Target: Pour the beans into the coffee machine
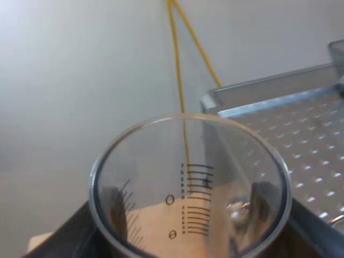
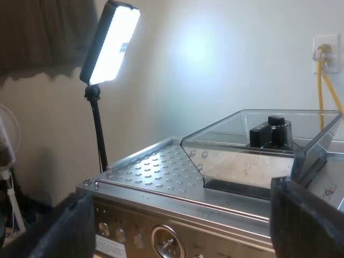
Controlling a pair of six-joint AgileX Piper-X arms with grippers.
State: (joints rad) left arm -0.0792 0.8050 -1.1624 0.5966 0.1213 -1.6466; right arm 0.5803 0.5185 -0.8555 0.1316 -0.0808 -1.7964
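Measuring glass (image 1: 189,161) clamped in left hand (image 1: 188,236), just beside espresso machine (image 1: 301,134) and its perforated top. Right hand (image 2: 183,226) spread apart, empty, at machine's front, below clear bean hopper (image 2: 252,148).

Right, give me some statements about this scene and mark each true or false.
1. The left fingers hold the glass. True.
2. The glass is full of beans. False: no beans show in it.
3. The right fingers are shut on a mug. False: they are open, with nothing between them.
4. The hopper sits on top of the machine. True.
5. A lit lamp stands beyond the machine. True.
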